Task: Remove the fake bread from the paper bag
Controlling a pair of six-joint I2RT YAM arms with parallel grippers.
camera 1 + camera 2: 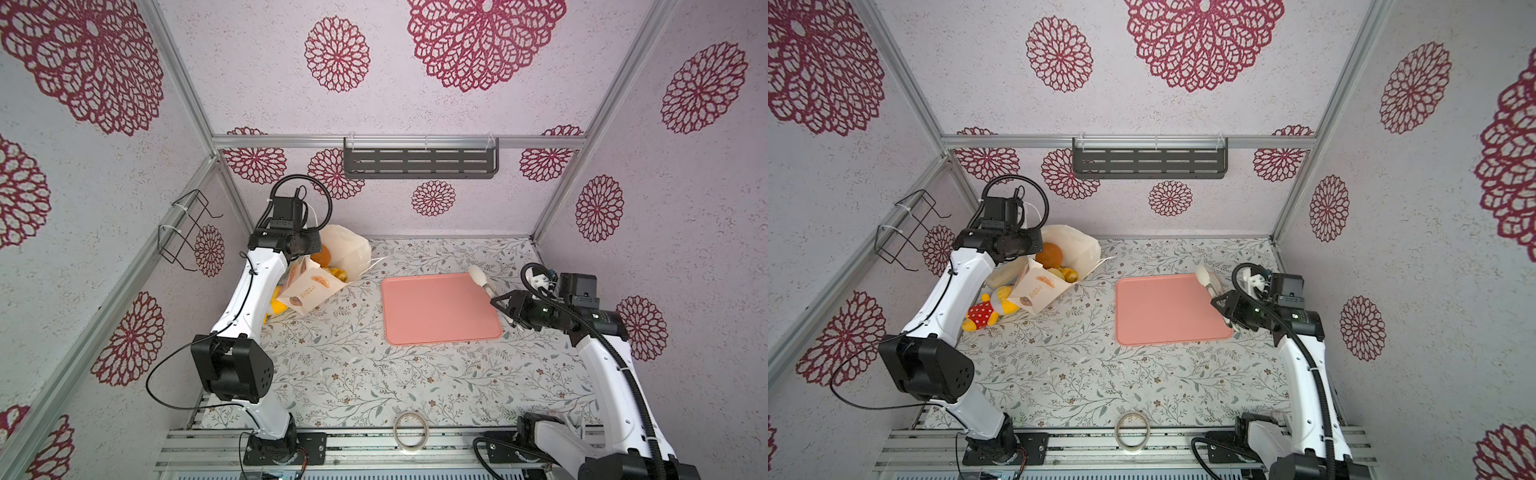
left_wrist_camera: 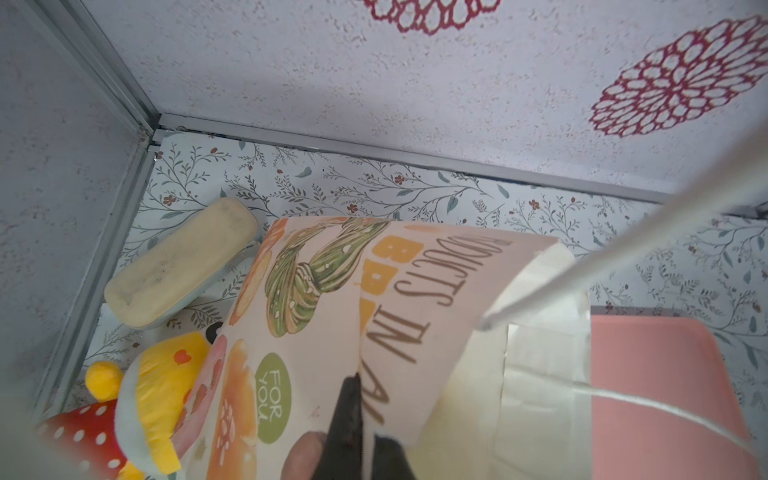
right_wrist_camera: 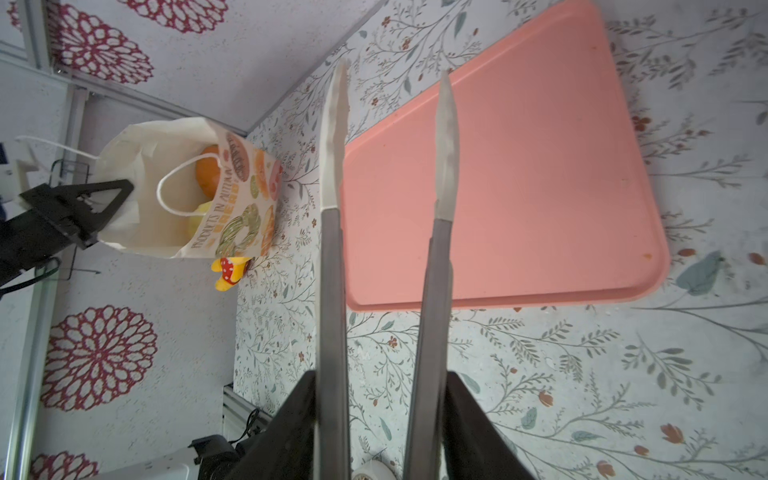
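Three floral walls [image 1: 415, 104], leaf-print tabletop [image 1: 353, 365], paper bag [image 1: 309, 291]

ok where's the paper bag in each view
in a top view: paper bag back left, by the left arm
in a top view: bag, same back-left spot
left wrist: bag's printed side, close up
right wrist: bag beyond the pink tray, mouth open
shared landmark: that tray

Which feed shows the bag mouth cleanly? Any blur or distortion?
Right wrist view: paper bag mouth and fake bread clear, tongs soft near the lens. Left wrist view: print sharp, cord handle a blurred streak, one corner smeared. Both top views: even light, wide-angle bowing, left arm covers part of the bag.
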